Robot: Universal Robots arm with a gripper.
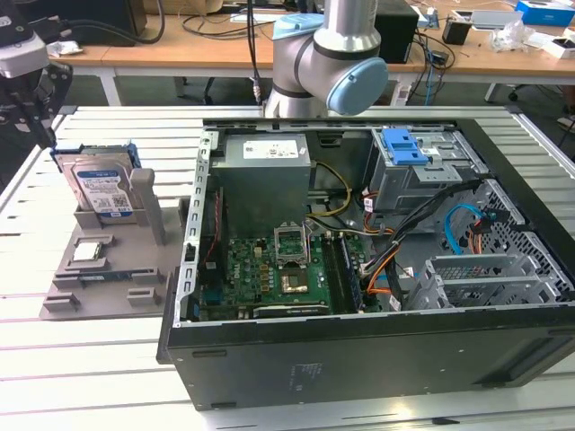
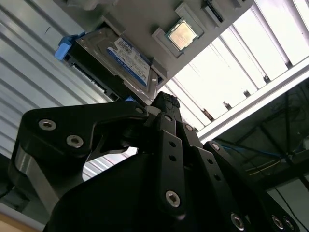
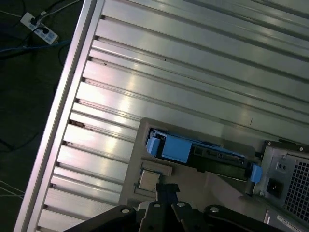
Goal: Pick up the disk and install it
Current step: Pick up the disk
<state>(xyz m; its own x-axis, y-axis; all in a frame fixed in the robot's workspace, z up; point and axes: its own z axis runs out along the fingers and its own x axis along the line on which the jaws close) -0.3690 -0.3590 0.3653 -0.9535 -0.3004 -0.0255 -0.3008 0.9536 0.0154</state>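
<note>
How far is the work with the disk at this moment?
Nothing looks done yet: the disk stands in its gray holder outside the computer case. In hand: the gripper, shut and empty, hangs near the disk without touching it. Left: both the pickup and the installing.
</note>
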